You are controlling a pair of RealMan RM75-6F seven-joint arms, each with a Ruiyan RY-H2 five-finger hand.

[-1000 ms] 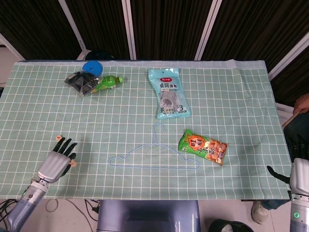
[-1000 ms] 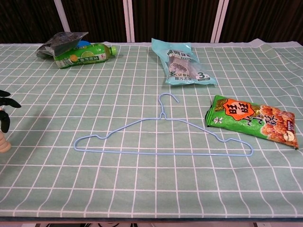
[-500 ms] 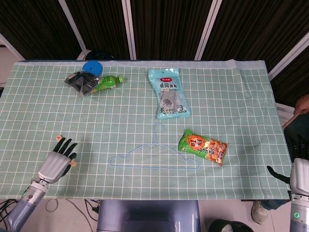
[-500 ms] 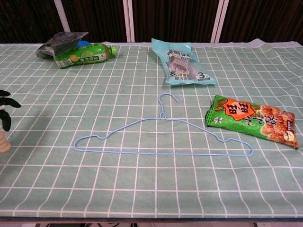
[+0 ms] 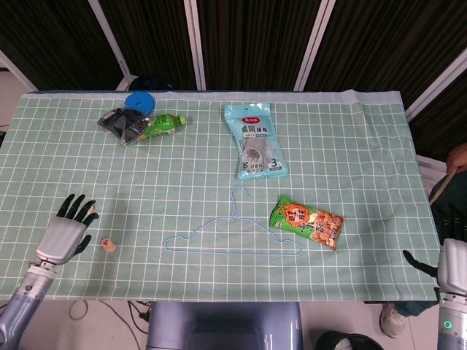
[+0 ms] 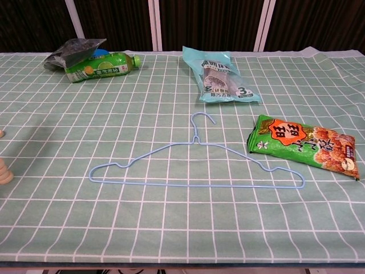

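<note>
The left hand [image 5: 64, 232] hovers above the table's [image 5: 379, 153] left near corner, fingers fanned apart and grasping nothing. The small wooden peg [image 5: 107, 245] stands apart from it, just right of the palm and close to the front edge; the chest view catches that peg [image 6: 3, 171] at its left border. A second tiny pale piece [image 5: 93, 211] seems to lie by the fingertips, though it is too small to be sure.

By my judgement this is a moment between grasps, with the peg free on the checked cloth. Any pickup would call for a short shift right and down, with thumb and finger closing on the peg's narrow body.

There is bare cloth all around the peg. The blue wire hanger [image 5: 232, 237] lies well to its right, at the middle. The green bottle [image 5: 162, 125] and dark bag [image 5: 120, 122] lie far back, the light-blue pouch [image 5: 254, 140] at centre back, and the snack packet [image 5: 308, 222] just right of the hanger.

The right hand [image 5: 452, 266] hangs off the table's right near corner. It is open and holds nothing.
</note>
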